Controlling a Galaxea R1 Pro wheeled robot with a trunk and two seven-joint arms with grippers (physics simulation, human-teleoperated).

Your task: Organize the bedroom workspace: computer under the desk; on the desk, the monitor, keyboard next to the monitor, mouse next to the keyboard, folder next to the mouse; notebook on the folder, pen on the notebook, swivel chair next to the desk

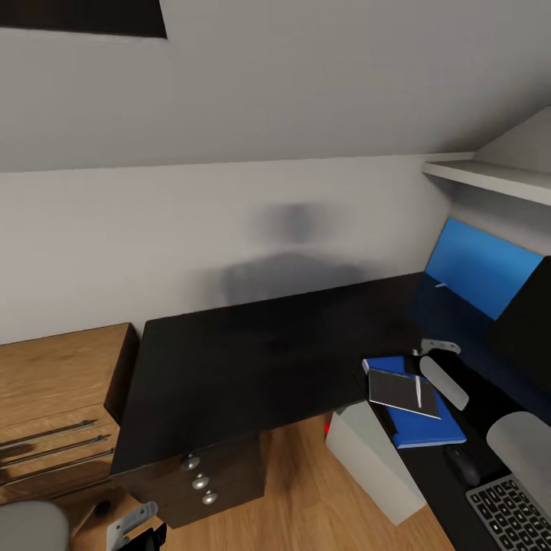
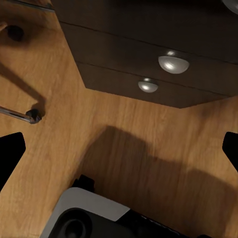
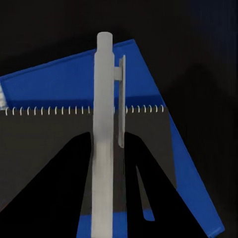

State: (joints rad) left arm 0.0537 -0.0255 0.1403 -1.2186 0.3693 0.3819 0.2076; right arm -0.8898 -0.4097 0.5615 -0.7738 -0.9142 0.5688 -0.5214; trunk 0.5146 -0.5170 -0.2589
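Pen (image 3: 105,134): grey, clipped, lower right of head view, gripped by closed right tool (image 3: 106,198) above notebook (image 1: 403,392) on folder (image 1: 425,425); left tool (image 2: 119,148) spread, empty.

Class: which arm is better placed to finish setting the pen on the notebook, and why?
Right. The right gripper hovers over the notebook and folder with the pen between its jaws. The left gripper hangs low by the drawers, over the floor.

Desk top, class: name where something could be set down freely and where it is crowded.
The desk lies bare from the wall to its front edge above the drawer unit, and rightward up to the folder. The right wing is crowded: folder with notebook on it and pen held above, mouse, keyboard, monitor.
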